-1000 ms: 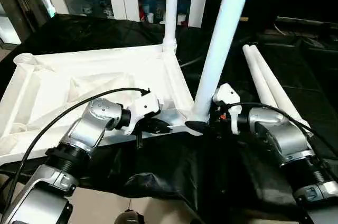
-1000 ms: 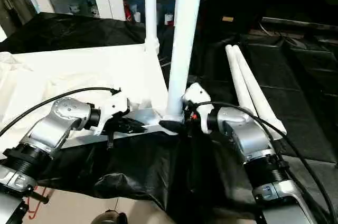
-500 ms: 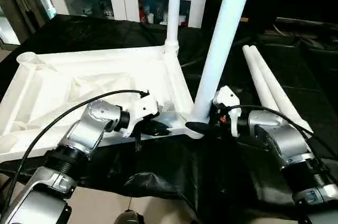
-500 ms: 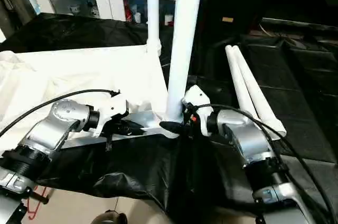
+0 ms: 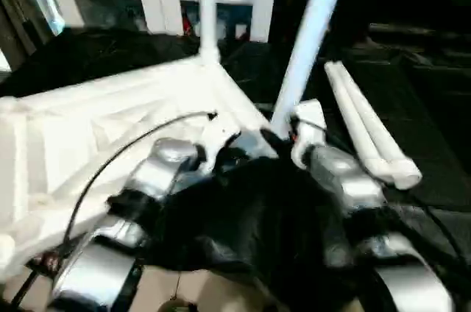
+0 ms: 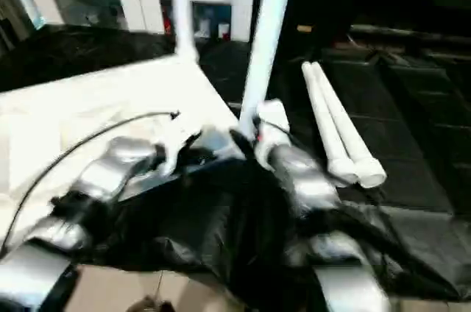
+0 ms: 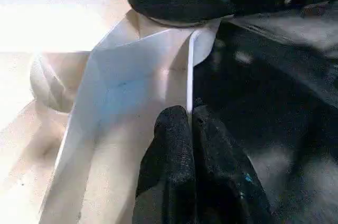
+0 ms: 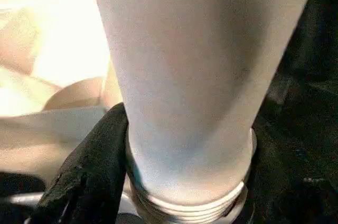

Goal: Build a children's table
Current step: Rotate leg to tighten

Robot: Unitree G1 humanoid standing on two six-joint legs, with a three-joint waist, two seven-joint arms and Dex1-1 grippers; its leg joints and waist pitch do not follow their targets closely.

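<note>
The children's table top (image 5: 73, 128) lies upside down on black cloth, ribbed underside up. One white leg (image 5: 206, 10) stands in its far right corner socket. A second leg (image 5: 309, 40) rises tilted from the near right corner. My right gripper (image 5: 276, 143) holds this leg at its threaded foot, and a black finger (image 8: 90, 171) presses its side. My left gripper (image 7: 189, 121) is shut on the thin rim of the top (image 7: 132, 86) just left of that corner. Two loose legs (image 5: 364, 132) lie side by side on the cloth to the right.
A white cabinet (image 5: 132, 3) with glass-fronted compartments stands behind the work. Black cloth (image 5: 250, 224) covers the surface and hangs over its near edge. Pale floor (image 5: 199, 290) lies below that edge. My silver forearms reach in from both lower corners.
The whole head picture has swung and blurred, so the camera has moved. Both grippers stay at the same near right corner, the left on the rim and the right on the leg.
</note>
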